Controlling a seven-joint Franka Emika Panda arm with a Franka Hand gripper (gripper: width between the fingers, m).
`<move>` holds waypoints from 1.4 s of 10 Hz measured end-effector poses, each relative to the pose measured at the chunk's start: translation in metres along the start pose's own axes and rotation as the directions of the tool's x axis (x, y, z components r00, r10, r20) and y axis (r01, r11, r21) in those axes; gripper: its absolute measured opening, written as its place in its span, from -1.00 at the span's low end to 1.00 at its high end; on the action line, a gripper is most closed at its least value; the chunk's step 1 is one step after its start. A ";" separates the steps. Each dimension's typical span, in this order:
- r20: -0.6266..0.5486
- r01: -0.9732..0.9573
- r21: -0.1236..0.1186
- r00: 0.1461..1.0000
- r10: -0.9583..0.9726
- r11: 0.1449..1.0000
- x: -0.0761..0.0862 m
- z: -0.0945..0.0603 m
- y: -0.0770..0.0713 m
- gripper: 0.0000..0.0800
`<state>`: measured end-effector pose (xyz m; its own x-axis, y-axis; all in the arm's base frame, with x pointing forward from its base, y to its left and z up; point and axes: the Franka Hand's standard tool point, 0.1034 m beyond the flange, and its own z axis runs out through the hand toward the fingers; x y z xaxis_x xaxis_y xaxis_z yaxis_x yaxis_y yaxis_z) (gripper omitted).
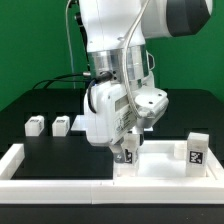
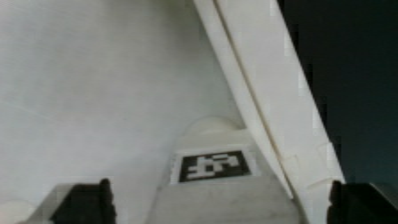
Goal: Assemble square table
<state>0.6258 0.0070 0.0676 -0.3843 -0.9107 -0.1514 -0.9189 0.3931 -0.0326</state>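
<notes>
- the pincer [image 2: 222, 200] is seen with its fingertips [image 2: 84, 198] set well apart; nothing is clamped, and a clear gap is left on each side of the tagged leg [image 2: 217, 150].
- the tagged leg is found standing on the square tabletop [image 1: 165, 160], just beside the raised rim [image 2: 267, 100] and near one corner; whether it is fully seated in a socket cannot be told.
- relative to the pincer, this leg is placed directly below and between the two fingertips, touching neither.
- in the exterior view that corner is at the tabletop's end toward the exterior view's left, close to the low wall [image 1: 50, 165].
- a second upright leg [image 1: 196, 150] is carried at the tabletop's opposite end, toward the exterior view's right.
- a loose leg [image 1: 35, 125] and a neighbouring leg [image 1: 62, 125] are left on the black counter [image 1: 60, 142], well apart from the tabletop, toward the exterior view's left.
- the legs are judged to be light, stiff and hard, with smooth plastic faces that could slip or twist in a loose grip.
- a hold across two opposite sides of the shaft, near its middle, is judged safest; the tag face is best left uncovered.
- the tabletop is judged rigid but light, so it could be shoved across the counter by sideways force; bracing against the low wall would be needed.
</notes>
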 end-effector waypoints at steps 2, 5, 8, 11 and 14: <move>0.023 0.028 0.017 0.999 -0.028 0.999 -0.011 -0.022 0.003 0.60; 0.031 0.033 0.016 0.999 -0.034 0.999 -0.014 -0.029 0.003 0.62; 0.031 0.033 0.015 0.999 -0.034 0.999 -0.014 -0.028 0.004 0.62; 0.030 0.060 0.022 0.998 -0.060 0.998 -0.014 -0.028 0.003 0.62; 0.005 0.387 0.075 0.922 -0.388 0.919 -0.014 -0.035 0.008 0.62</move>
<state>0.6210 0.0180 0.1038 0.0028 -0.9913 -0.1315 -0.9865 0.0187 -0.1626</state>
